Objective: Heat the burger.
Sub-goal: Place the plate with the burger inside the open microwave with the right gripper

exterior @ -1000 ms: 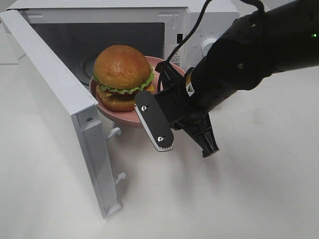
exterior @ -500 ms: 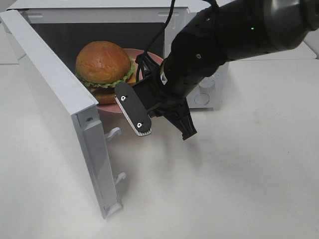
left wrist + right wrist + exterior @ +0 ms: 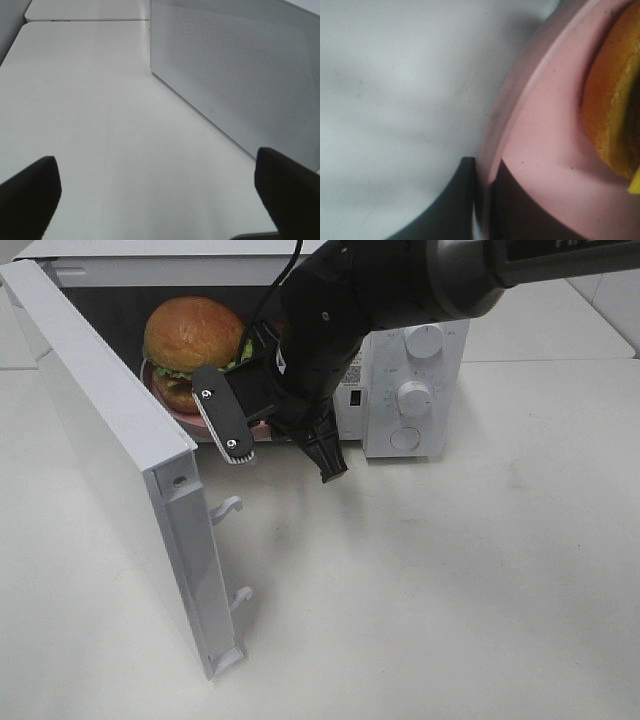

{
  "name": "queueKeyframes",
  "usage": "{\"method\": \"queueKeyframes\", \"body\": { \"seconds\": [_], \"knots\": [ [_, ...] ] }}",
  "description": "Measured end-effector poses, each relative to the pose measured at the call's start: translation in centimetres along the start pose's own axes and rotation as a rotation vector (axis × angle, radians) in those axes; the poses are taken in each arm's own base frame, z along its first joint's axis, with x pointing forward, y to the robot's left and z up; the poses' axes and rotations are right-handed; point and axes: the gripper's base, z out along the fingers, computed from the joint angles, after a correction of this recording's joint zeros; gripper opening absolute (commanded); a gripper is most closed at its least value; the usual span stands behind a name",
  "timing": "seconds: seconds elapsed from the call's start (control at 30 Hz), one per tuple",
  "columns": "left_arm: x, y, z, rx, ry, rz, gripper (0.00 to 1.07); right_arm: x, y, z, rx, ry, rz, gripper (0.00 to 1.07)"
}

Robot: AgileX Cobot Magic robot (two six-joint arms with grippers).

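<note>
The burger (image 3: 190, 335), with a golden-brown bun and green lettuce, sits on a pink plate (image 3: 160, 405) just inside the open microwave (image 3: 410, 390). My right gripper (image 3: 250, 365) reaches across from the right and is mostly hidden under its own arm. In the right wrist view the right gripper (image 3: 482, 195) is shut on the pink plate (image 3: 540, 140) at its rim, with the burger (image 3: 612, 110) close behind. The left gripper (image 3: 157, 200) is open over bare table, with nothing between its fingers.
The microwave door (image 3: 110, 440) swings out toward the front left, its latch hooks facing the opening. The left gripper faces the door (image 3: 235, 75) from its outer side. The control dials (image 3: 415, 395) are on the microwave's right panel. White table lies all around.
The right arm has carried the plate and burger left and back, from in front of the opening into the microwave cavity. The left gripper has not moved.
</note>
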Motion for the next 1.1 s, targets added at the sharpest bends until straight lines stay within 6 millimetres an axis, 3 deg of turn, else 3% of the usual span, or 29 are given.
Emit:
{"method": "queueKeyframes", "body": {
  "seconds": [0.37,0.63,1.1],
  "knots": [
    [0.0,0.0,0.0,0.0,0.0,0.0,0.98,-0.4,-2.2,2.7,-0.014,0.028,0.054,0.0],
    [0.0,0.0,0.0,0.0,0.0,0.0,0.98,-0.8,-3.7,3.5,-0.004,0.035,0.069,0.0],
    [0.0,0.0,0.0,0.0,0.0,0.0,0.98,0.2,-5.7,5.7,0.023,0.048,0.139,0.01]
  ]
}}
